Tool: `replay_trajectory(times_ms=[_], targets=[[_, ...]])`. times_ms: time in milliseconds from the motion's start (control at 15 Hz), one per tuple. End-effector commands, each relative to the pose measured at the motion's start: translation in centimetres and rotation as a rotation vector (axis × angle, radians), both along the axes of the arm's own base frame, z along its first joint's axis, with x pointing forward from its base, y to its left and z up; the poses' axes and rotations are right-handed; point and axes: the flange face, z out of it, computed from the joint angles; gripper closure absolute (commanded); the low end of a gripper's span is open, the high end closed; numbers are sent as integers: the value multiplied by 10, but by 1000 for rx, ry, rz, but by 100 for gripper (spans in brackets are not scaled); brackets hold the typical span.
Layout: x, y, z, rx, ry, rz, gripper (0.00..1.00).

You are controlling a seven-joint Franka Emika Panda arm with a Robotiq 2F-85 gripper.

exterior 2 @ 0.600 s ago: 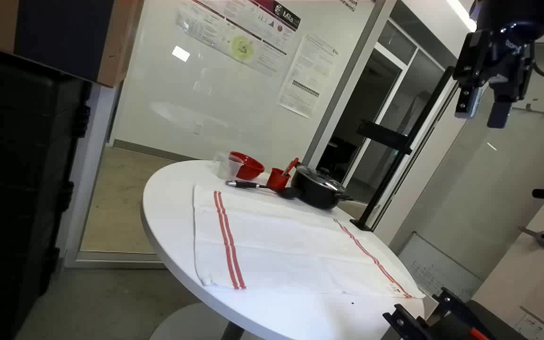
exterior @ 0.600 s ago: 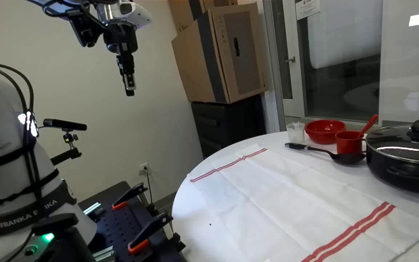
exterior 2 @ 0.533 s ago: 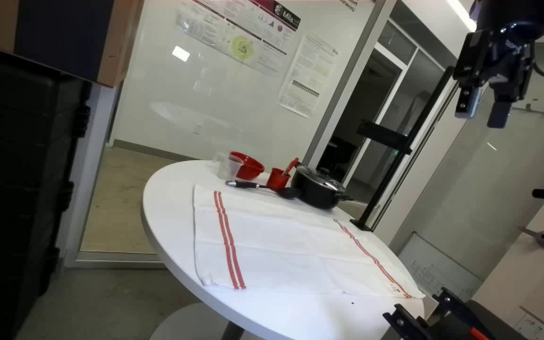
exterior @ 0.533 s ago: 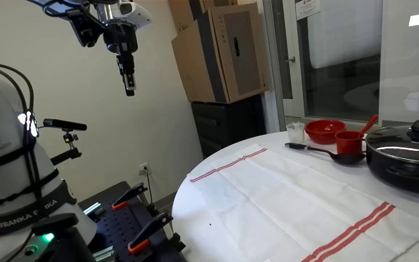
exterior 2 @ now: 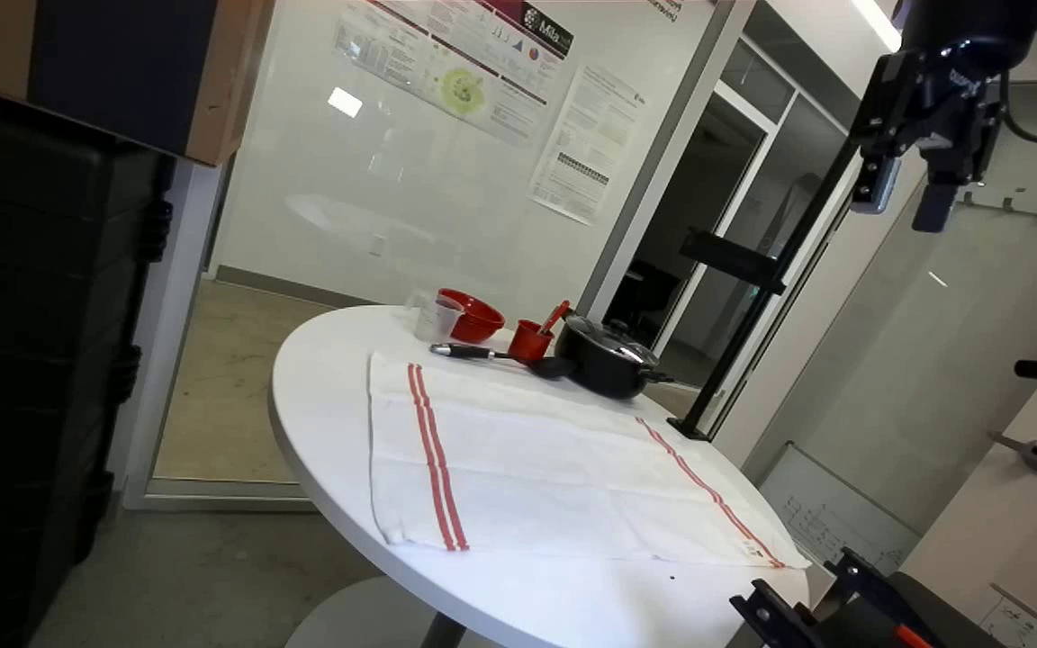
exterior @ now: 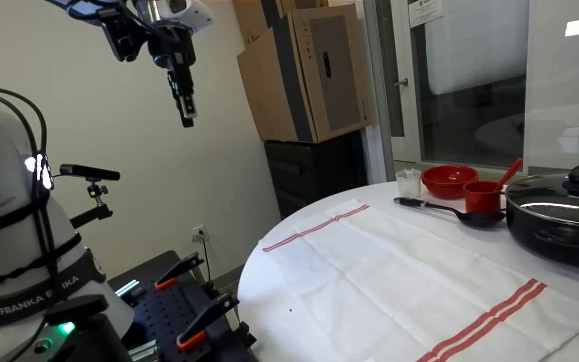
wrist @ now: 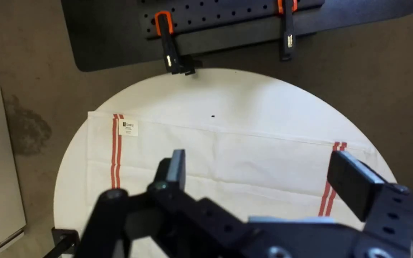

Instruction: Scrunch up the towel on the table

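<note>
The white towel with red stripes near two edges lies flat with light creases in both exterior views (exterior: 400,271) (exterior 2: 536,468). It also shows in the wrist view (wrist: 256,154), partly covered by the gripper, with a small label at one striped corner. It covers much of the round white table (exterior: 264,296) (exterior 2: 554,594) (wrist: 206,93). My gripper (exterior: 188,119) is high above the table's level and to the robot's side of it. In an exterior view its two fingertips stand apart (exterior 2: 904,200). In the wrist view the gripper (wrist: 264,166) is wide open with nothing between its pads.
A black lidded pot (exterior: 561,226), a red cup (exterior: 481,197), red bowls (exterior: 448,182), a clear cup (exterior: 408,183) and a black spoon (exterior: 478,218) stand along one side of the towel. Clamps (wrist: 170,53) sit at the robot's base. A black post (exterior 2: 752,315) rises beside the table.
My gripper has moved a little up and to the right in an exterior view, and up and to the left in an exterior view. It stays open. The towel has not moved.
</note>
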Motion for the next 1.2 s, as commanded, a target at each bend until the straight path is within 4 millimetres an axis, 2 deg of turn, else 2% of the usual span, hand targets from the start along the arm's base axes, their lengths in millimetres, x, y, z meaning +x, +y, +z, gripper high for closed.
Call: replay_trajectory(times_ms=[0, 200, 333, 467, 600, 667, 800, 933, 1000, 1133], targets=[[50, -31, 24, -40, -42, 0, 0], [93, -54, 37, -68, -58, 43, 0], [131, -64, 33, -109, -100, 46, 0], [167, -69, 14, -159, -142, 7, 0], [190, -75, -17, -209, -69, -55, 0], [156, -72, 5, -167, -111, -11, 0], [178, -75, -21, -183, -71, -37, 0], [187, -76, -29, -183, -59, -43, 0], [172, -75, -25, -201, -125, -81, 0], [158, -74, -31, -242, -118, -68, 0]])
